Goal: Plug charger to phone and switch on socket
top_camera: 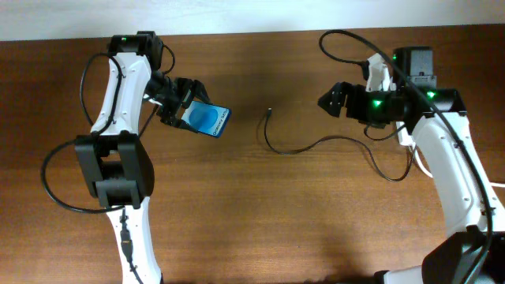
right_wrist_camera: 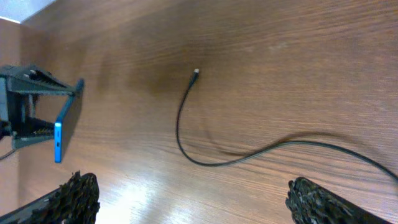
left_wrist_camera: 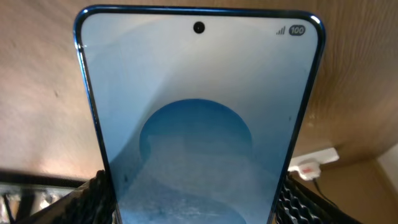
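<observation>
Brown wood-grain desk (top_camera: 252, 229), seen from overhead and from both wrists. Its boards run plain and glossy, with a pale glare patch close under the right hand (right_wrist_camera: 196, 202). A strip of white wall (top_camera: 237, 14) borders the desk on the side beyond both hands.

The left hand (top_camera: 183, 109) is clamped on the small black-edged smartphone with a lit blue screen (top_camera: 208, 118), its ribbed black fingers (left_wrist_camera: 93, 199) pressing the two long edges near the lower end. The screen faces that hand's own camera and fills most of its view, showing a darker blue rounded shape and a "100" mark in the top corner. From the right wrist the phone appears edge-on, tilted, well ahead of the right hand and to one side.

The right hand is spread wide and holds nothing.

The thin black charger cable (right_wrist_camera: 186, 137) lies loose on the desk between the two hands, curving away from the right hand; its small connector tip (right_wrist_camera: 196, 72) rests on the wood, apart from the phone.

A white power socket block with a red mark (left_wrist_camera: 313, 163) shows small past the phone's edge in the left wrist view, a dark lead running from it.
</observation>
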Robot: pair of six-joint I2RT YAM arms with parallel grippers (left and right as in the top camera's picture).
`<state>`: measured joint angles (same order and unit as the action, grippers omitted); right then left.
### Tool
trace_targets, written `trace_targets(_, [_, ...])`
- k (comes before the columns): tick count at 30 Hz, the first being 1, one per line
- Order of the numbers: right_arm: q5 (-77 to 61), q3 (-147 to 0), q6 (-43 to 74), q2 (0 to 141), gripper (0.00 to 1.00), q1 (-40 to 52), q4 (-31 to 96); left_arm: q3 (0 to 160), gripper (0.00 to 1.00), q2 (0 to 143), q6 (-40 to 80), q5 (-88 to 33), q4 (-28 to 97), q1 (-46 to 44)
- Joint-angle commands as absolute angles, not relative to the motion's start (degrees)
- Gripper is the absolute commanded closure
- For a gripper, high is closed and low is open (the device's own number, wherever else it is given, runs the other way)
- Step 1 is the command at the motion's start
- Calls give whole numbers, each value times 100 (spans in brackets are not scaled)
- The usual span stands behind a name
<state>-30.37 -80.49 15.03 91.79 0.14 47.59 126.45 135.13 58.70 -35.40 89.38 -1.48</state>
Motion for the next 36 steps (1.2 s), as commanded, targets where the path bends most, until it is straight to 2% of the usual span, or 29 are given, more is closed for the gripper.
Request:
trace_targets(1, [-3170, -8165, 2104, 9227, 1, 438, 4480, 12761, 100, 13487, 6300, -4560, 9080, -231])
trace_targets(4, [-3170, -8165, 2908, 9227, 1, 690, 4187, 12761, 100, 13487, 6462, -4633, 9146, -384])
trace_targets(8, [-3148, -8165, 3208, 9227, 3, 1009, 4005, 12761, 100, 13487, 6617, -4639, 9102, -550])
trace_targets(12, [-3083, -8165, 3247, 9227, 4, 1007, 4005, 12761, 100, 13487, 6591, -6460, 9223, -548])
trace_targets(17, [-3015, -8165, 3245, 9227, 4, 1007, 4025, 12761, 100, 13487, 6591, -7238, 9220, -548])
trace_targets(24, [-2998, -8165, 3245, 9227, 4, 1007, 4025, 12761, 100, 13487, 6460, -7266, 9207, -548])
trace_targets(28, [-3000, -8165, 3245, 9227, 4, 1015, 4025, 12761, 100, 13487, 6466, -6731, 9109, -550])
trace_targets(32, [-2860, -8165, 3177, 9236, 4, 1234, 3929, 12761, 100, 13487, 6869, -4987, 9052, -655])
trace_targets(36, [-2679, -8160, 3179, 9502, 3, 1636, 3795, 12761, 100, 13487, 7382, -4215, 8567, -1039])
